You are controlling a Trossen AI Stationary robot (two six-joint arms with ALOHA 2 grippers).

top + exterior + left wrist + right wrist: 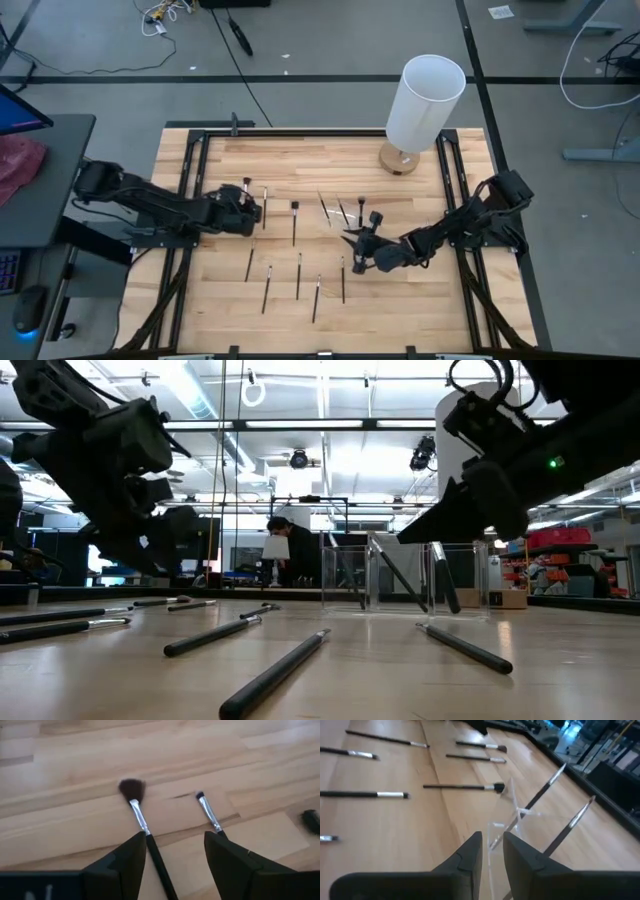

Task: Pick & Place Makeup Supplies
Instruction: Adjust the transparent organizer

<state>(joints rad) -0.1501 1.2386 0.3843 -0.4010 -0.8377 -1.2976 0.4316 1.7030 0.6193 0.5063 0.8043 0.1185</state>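
wooden table, scattered makeup brushes

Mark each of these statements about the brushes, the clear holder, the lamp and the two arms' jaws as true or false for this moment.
1. The left gripper has open jaws over two brushes lying on the table. True.
2. The fluffy-tipped brush is lifted off the wood. False: it lies flat on the table.
3. The clear holder already has brushes leaning in it. True.
4. The white lamp stands at the near edge of the table. False: it stands at the far right corner.
5. The right gripper is at the clear holder. True.
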